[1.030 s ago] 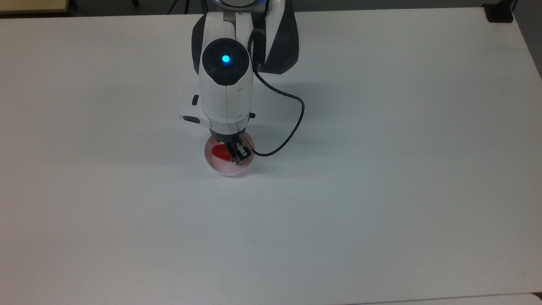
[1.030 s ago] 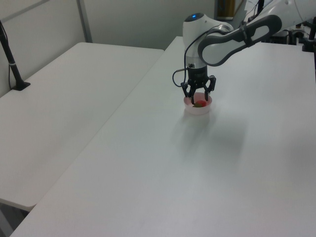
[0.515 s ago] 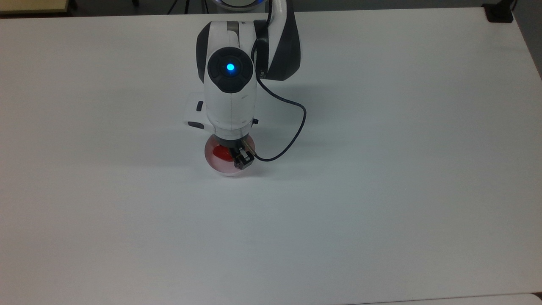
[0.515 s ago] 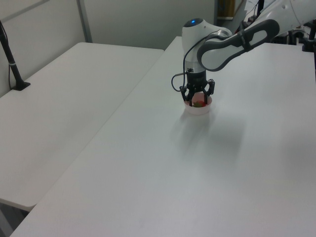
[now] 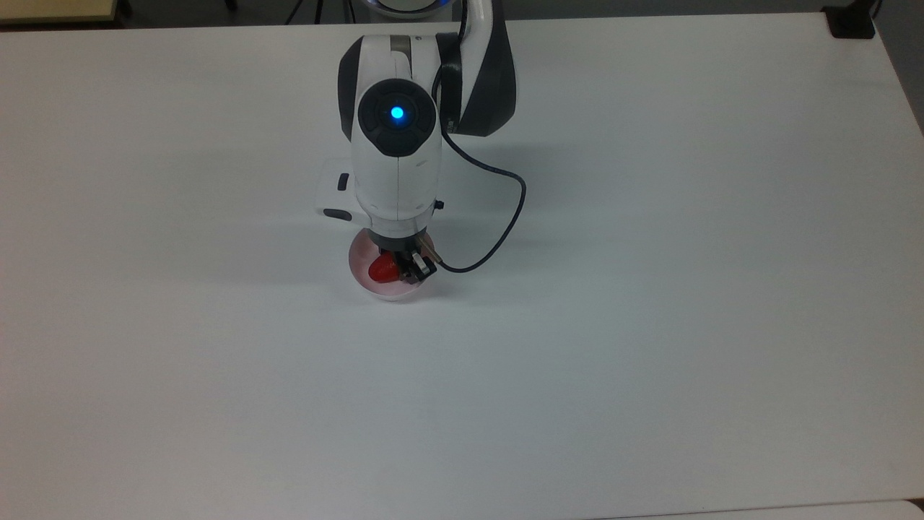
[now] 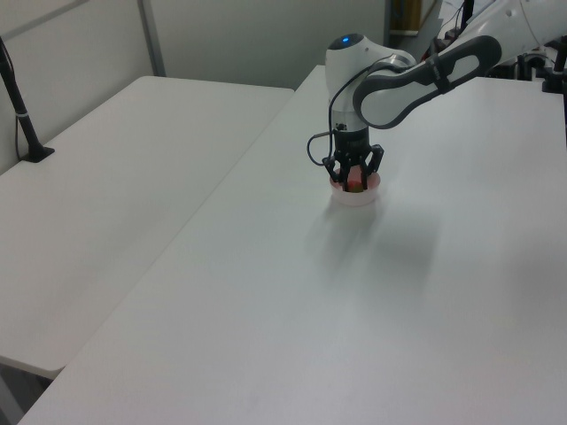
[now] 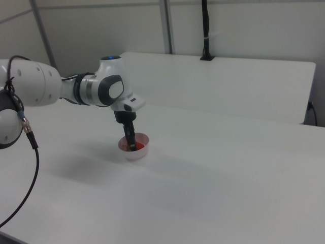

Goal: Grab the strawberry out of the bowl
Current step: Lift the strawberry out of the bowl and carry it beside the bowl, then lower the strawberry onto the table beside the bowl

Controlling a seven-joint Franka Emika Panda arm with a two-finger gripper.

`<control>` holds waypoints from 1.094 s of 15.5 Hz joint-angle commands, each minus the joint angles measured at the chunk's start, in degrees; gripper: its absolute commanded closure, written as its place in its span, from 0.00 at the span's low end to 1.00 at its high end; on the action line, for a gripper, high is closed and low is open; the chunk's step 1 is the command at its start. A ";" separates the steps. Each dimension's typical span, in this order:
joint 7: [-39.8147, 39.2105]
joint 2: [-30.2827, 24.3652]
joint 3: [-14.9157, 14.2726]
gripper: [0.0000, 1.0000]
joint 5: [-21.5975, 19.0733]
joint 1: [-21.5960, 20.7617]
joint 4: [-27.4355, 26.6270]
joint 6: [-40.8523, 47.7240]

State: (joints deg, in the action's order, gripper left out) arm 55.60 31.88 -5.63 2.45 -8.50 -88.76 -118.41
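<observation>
One strawberry [image 5: 383,269] between my gripper [image 5: 398,268] fingers, inside bowl [image 5: 361,254]; jaws look pinched onto berry, tip pointing toward top view's left. I judge straight lift next.

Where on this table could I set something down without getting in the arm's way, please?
In the top view, the white table is bare across its lower half and down both sides. The crowded spot is upper middle, where the gripper reaches into the bowl at the strawberry, with a black cable looping to the top view's right.
</observation>
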 commanded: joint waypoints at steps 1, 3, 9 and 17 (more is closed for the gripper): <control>-5.05 -3.84 -0.17 0.66 -0.68 -0.02 -1.07 2.20; -8.81 -5.42 -0.08 0.65 -0.95 0.07 0.34 6.59; -32.96 -6.40 -0.52 0.65 -0.43 4.98 -0.01 7.06; -58.49 -2.80 -0.61 0.64 -0.08 14.39 -1.85 -4.97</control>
State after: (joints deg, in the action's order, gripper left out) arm 2.23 27.82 -6.18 2.42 4.94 -88.51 -117.38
